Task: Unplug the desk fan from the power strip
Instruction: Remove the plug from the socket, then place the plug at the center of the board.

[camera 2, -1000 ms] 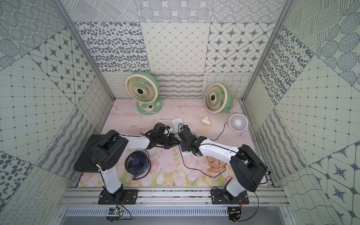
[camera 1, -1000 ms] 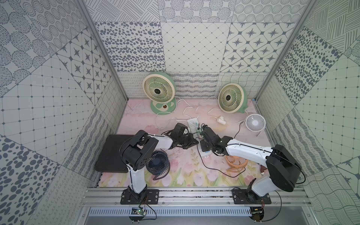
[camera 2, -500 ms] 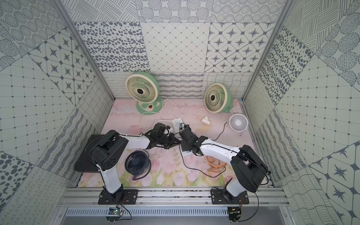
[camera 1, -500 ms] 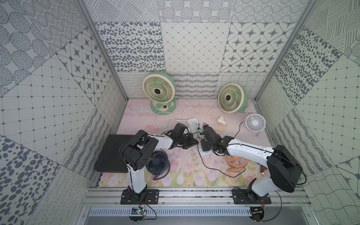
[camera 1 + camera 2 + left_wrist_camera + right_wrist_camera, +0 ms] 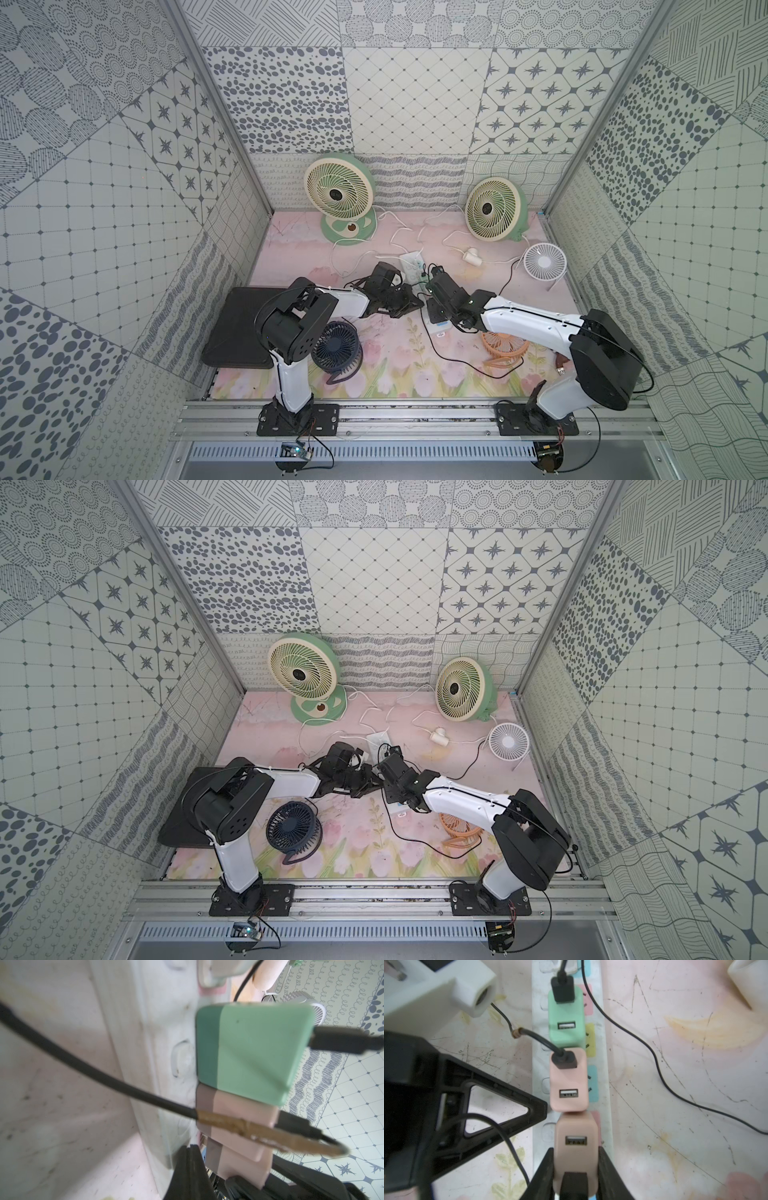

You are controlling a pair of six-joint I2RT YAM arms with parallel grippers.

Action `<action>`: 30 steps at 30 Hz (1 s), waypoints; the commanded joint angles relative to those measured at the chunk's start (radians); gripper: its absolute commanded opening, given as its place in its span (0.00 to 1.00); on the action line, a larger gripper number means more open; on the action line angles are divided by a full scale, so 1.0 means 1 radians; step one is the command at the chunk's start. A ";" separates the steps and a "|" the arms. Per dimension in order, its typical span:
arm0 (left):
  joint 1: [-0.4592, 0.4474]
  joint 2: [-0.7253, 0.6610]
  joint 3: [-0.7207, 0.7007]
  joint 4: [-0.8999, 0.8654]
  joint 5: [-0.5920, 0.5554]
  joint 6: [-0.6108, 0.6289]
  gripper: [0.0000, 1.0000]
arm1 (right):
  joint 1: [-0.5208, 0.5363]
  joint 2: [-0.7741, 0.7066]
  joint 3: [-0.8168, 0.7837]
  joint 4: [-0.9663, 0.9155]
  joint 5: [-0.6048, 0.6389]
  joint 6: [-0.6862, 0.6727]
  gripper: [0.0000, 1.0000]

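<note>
Power strip [image 5: 538,1064] crowded — adapters [image 5: 569,1076], black cable [image 5: 656,1059].

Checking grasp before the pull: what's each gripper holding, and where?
Right gripper grips the peach adapter at the row's end by its two sides. Left gripper is shut, holding nothing, tip beside the power strip.

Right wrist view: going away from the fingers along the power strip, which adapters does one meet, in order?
Tan-pink adapter, gripped between the fingers → light pink adapter with a black cable plugged in → green adapter with a black cable plugged in; all three sit on the power strip.
</note>
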 commanded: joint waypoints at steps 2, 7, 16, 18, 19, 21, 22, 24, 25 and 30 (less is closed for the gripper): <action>-0.010 0.016 -0.001 -0.196 -0.068 0.028 0.00 | -0.018 -0.106 -0.019 0.029 -0.038 -0.031 0.00; -0.010 -0.002 -0.003 -0.203 -0.081 0.032 0.00 | -0.064 -0.251 -0.048 -0.003 -0.029 -0.075 0.00; -0.009 -0.096 -0.009 -0.248 -0.137 0.084 0.00 | -0.348 -0.389 -0.115 -0.066 -0.168 -0.108 0.00; -0.010 -0.133 -0.010 -0.268 -0.156 0.102 0.00 | -0.419 -0.369 -0.112 -0.091 -0.195 -0.114 0.00; -0.010 -0.149 -0.014 -0.275 -0.165 0.109 0.00 | -0.456 -0.354 -0.108 -0.104 -0.202 -0.115 0.00; -0.010 -0.190 -0.019 -0.291 -0.184 0.118 0.00 | -0.530 -0.330 -0.109 -0.124 -0.217 -0.115 0.00; -0.010 -0.212 -0.027 -0.293 -0.191 0.120 0.00 | -0.562 -0.322 -0.109 -0.128 -0.229 -0.115 0.01; -0.012 -0.260 -0.048 -0.300 -0.209 0.122 0.00 | -0.614 -0.294 -0.106 -0.139 -0.252 -0.120 0.03; -0.009 -0.279 -0.060 -0.300 -0.213 0.121 0.00 | -0.630 -0.281 -0.102 -0.141 -0.270 -0.124 0.04; -0.010 -0.352 -0.101 -0.324 -0.240 0.137 0.00 | -0.637 -0.192 -0.091 -0.141 -0.354 -0.138 0.09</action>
